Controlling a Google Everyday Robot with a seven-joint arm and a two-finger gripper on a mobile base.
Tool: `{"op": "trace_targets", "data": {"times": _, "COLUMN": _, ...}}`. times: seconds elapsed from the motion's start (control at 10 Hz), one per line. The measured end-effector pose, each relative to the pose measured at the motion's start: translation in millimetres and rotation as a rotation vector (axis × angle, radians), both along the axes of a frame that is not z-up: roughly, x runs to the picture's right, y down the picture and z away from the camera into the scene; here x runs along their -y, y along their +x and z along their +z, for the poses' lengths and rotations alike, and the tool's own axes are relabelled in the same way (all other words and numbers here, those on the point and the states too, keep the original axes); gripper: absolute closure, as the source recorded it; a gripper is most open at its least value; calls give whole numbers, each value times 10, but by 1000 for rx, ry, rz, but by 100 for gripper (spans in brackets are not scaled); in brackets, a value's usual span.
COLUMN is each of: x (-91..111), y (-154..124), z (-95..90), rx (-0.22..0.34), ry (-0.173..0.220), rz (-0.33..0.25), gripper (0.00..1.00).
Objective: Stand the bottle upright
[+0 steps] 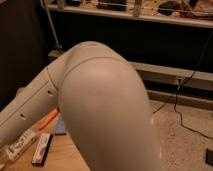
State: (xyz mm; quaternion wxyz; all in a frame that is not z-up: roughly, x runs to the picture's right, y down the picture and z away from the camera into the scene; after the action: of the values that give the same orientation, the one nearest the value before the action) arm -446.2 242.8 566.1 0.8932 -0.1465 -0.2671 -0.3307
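A big pale arm fills the middle of the view, its elbow bulging toward the camera and its forearm running down toward 8 o'clock until the left edge cuts it off. The tool lies beyond that edge, out of sight, so I cannot tell whether it is open or closed. At 8 o'clock the bottle lies on its side on the tabletop, just below the forearm, white with red print that is too blurred to read. Just beside it, toward 7 o'clock, lies a flat black-edged pack. An orange carrot and a blue thing peek out from behind the arm, both mostly in view. At 3 o'clock a dark cable trails over the speckled floor.
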Motion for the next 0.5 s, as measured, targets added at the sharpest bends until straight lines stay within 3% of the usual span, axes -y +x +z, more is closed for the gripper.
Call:
{"op": "trace_targets", "data": {"times": 0.2, "x": -159, "y": -69, "z": 157, "rx": 4, "ry": 13, "rz": -107, "gripper": 35}}
{"op": "trace_targets", "data": {"times": 0.5, "x": -328, "y": -199, "z": 407, "rx": -43, "ry": 17, "rz": -177, "gripper": 35}}
